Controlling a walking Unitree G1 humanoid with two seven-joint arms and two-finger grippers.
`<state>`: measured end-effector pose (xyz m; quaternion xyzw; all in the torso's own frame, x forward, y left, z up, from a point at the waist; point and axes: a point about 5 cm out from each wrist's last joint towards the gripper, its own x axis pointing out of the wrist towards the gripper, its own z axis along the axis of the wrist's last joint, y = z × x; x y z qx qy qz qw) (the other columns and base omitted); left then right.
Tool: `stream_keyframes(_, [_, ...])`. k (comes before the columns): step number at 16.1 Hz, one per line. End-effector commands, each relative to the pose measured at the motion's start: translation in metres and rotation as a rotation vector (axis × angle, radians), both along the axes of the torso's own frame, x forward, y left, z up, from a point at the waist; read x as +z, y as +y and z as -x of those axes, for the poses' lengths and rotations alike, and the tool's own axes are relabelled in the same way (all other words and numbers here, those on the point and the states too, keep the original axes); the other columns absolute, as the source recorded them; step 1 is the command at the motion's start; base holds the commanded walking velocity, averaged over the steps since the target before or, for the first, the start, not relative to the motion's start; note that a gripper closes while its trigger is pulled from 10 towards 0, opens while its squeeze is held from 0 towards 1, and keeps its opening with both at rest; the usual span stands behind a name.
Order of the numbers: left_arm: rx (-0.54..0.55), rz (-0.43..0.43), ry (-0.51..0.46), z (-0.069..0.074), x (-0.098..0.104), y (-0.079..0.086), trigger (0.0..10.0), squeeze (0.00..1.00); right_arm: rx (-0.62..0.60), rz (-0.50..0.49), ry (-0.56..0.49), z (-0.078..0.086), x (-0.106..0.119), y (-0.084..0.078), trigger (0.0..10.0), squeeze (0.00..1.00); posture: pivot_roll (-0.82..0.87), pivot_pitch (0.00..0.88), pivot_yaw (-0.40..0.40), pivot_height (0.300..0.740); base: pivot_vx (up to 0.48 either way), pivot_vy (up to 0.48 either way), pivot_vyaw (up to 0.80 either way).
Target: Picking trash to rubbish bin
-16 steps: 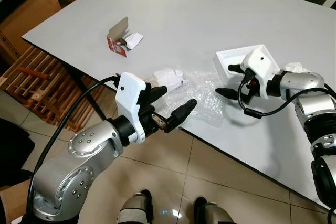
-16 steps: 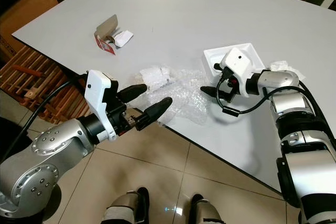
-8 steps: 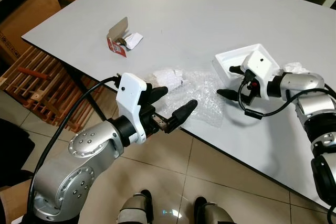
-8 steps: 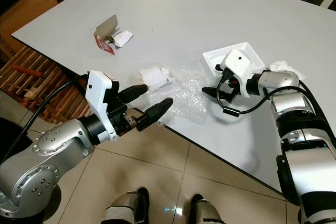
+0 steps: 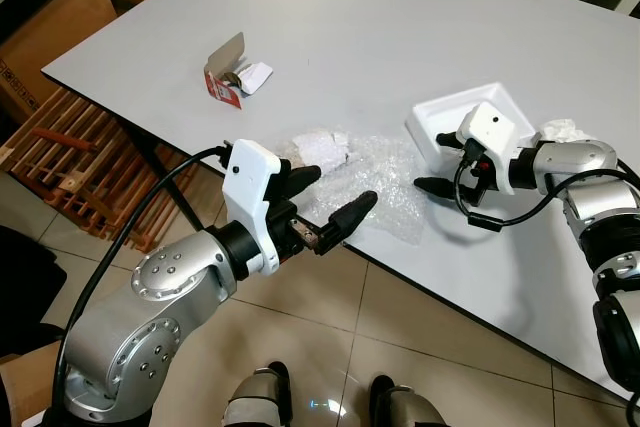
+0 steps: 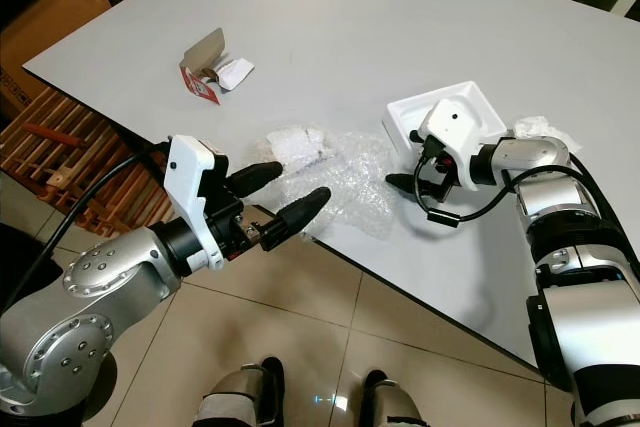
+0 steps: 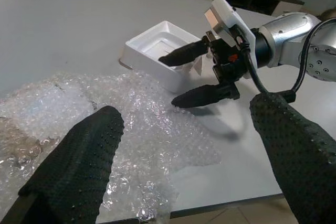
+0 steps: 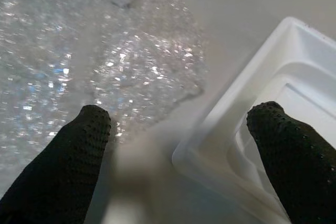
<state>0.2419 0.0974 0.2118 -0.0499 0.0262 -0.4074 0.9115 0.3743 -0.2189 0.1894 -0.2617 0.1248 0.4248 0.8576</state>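
My left gripper (image 5: 320, 197) waits with fingers apart, at 7 o'clock of the bubble wrap (image 5: 375, 182). At 3 o'clock, my right gripper (image 6: 408, 155) straddles, unclosed, the white foam tray (image 6: 440, 105) wall. Next I should close on it.

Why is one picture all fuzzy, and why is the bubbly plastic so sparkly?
In the right wrist view, the bubble wrap is soft and out of focus, with a blurry smear near the white tray; the camera sits very close. In the left wrist view the wrap glints where light hits its bubbles. Both eye views are sharp and evenly lit.
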Motion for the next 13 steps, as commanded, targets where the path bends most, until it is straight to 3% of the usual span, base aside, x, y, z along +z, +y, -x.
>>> stream_keyframes(1, [-0.017,-0.004,-0.003,0.004,0.001,-0.003,10.0,0.00,0.018,-0.003,-0.005,0.001,0.007,-0.003,10.0,0.00,0.18,0.231,0.032,0.740,0.000,0.000,0.00])
stream_keyframes(8, [-0.024,-0.002,0.007,0.002,-0.001,-0.004,10.0,0.00,0.068,0.016,0.005,0.005,0.011,-0.004,10.0,0.00,0.17,0.232,0.033,0.740,0.000,0.000,0.00])
stream_keyframes(13, [-0.026,-0.004,0.013,0.003,-0.001,-0.005,10.0,0.00,-0.039,0.088,-0.064,-0.001,0.021,-0.020,10.0,0.00,0.16,0.244,0.036,0.740,0.000,0.000,0.00])
